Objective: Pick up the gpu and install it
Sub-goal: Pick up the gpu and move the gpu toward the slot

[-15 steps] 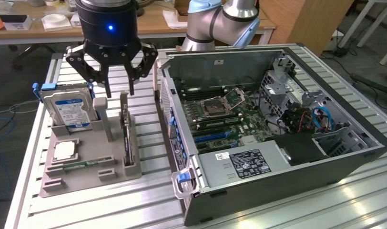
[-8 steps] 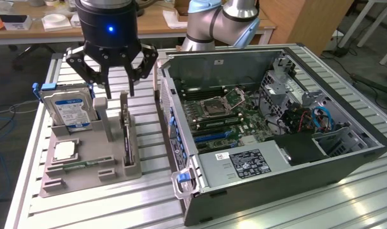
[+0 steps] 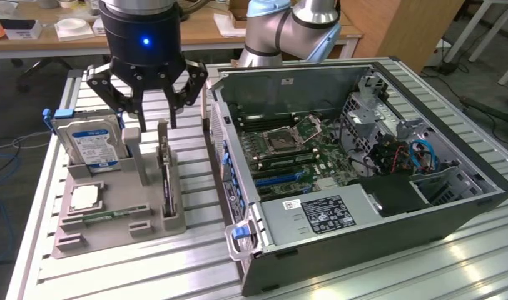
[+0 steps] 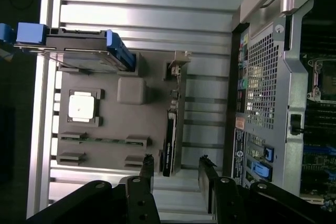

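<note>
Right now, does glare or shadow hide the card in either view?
Exterior view: glare on the table beside the case, clear of the evenly lit card. Wrist view: table slats and case corner wash out white; the card is dark but visible, beyond the open pincer.

No print can be read.
The blue-and-white label on the hard drive [image 3: 89,147] at the exterior view's left, the black label on the power supply [image 3: 323,212], and the rear stickers of the computer case [image 4: 258,85] show print too small to tell.
</note>
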